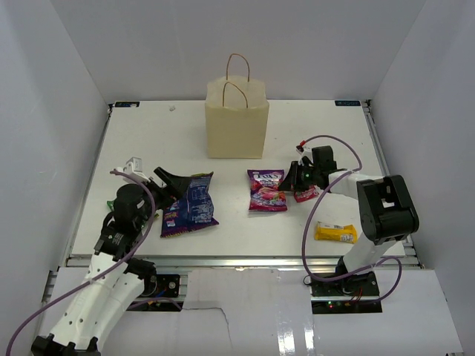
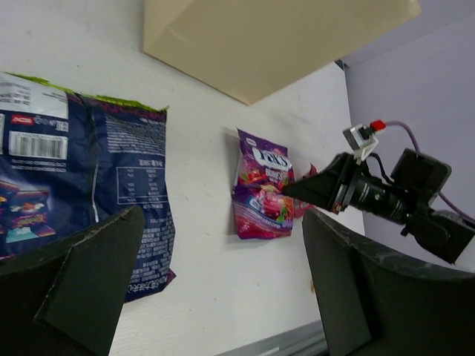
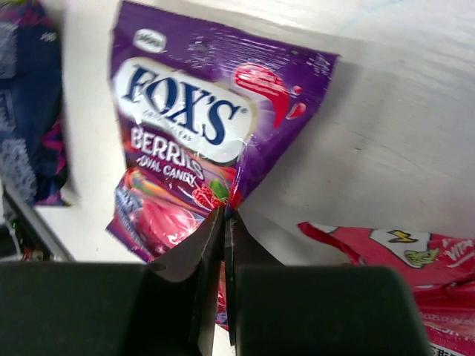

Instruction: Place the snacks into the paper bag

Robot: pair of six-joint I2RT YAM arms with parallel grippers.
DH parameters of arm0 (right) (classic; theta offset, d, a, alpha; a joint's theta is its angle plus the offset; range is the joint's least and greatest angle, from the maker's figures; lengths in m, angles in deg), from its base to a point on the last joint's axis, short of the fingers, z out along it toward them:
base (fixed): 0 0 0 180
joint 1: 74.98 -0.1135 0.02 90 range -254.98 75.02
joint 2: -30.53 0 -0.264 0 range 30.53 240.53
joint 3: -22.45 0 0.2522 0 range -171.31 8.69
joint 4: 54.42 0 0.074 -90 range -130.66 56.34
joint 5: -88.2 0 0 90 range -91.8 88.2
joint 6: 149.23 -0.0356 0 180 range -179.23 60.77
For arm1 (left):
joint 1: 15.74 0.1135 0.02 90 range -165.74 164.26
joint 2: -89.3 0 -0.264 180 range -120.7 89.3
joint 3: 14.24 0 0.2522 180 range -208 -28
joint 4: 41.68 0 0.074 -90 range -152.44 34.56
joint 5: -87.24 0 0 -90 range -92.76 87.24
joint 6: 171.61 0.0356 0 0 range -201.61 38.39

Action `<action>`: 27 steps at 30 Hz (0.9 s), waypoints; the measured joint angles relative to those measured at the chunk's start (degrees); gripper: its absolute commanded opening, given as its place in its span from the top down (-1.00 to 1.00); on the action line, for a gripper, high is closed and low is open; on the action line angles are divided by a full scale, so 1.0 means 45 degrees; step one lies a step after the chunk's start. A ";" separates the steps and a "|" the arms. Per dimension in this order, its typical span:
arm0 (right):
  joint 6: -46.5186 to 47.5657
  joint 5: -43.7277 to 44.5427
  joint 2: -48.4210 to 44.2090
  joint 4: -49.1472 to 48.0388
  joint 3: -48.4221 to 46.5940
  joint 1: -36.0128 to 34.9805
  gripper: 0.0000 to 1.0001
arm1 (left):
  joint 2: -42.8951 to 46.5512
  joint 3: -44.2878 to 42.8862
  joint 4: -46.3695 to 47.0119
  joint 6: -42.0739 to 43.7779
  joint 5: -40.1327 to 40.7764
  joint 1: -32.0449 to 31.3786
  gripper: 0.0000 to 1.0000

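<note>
The tan paper bag (image 1: 237, 126) stands upright at the back centre; its base shows in the left wrist view (image 2: 274, 37). A large blue-purple bag (image 1: 191, 204) lies flat front left. My left gripper (image 1: 174, 182) is open and empty over that bag's far left edge (image 2: 74, 185). A magenta candy bag (image 1: 266, 190) lies at the centre. My right gripper (image 1: 291, 178) is shut on its right edge (image 3: 193, 133), jaws pressed together on the foil. A red-pink packet (image 1: 306, 194) lies just under the right gripper, and a yellow bar (image 1: 335, 233) lies front right.
White walls enclose the table on the left, back and right. The table's front rail (image 1: 237, 259) runs along the near edge. A purple cable (image 1: 349, 159) loops over the right arm.
</note>
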 measured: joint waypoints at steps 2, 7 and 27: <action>0.0573 -0.0937 -0.0107 -0.0019 0.0000 0.0194 0.85 | -0.0301 0.0233 0.0544 0.0000 -0.0665 0.0005 -0.96; 0.1967 -0.3201 -0.0432 0.0097 -0.0034 0.0476 0.85 | -0.1744 0.0563 0.2123 -0.0146 -0.2628 0.0000 -0.96; 0.5595 -0.4823 -0.2127 0.2293 -0.2477 0.0495 0.85 | -0.5829 0.1195 0.6173 -0.1239 -0.6776 -0.0209 -0.96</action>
